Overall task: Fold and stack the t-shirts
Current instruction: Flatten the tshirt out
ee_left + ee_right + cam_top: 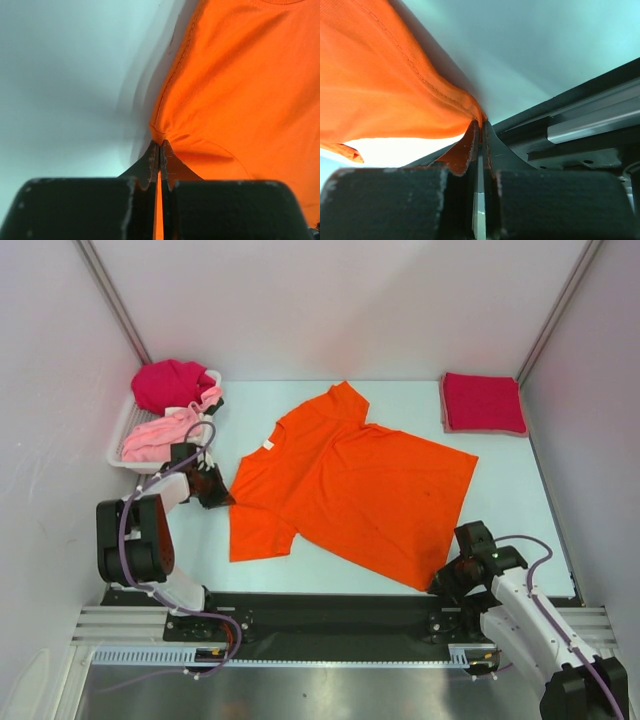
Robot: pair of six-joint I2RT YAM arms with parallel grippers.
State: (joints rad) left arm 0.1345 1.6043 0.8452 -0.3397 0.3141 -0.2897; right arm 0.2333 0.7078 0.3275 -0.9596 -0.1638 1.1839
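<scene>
On the pale table (520,500) the bright orange cloth t-shirt (350,490) lies flat, collar leftward and hem rightward, the left gripper (225,498) pinched shut on its near shoulder edge, the right gripper (445,582) on its near hem corner.

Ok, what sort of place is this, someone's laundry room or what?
Probably a robot lab test cell, not a home: plain white panels wall in a pale table, and the left pincer and right pincer are each shut on an orange t-shirt.
</scene>
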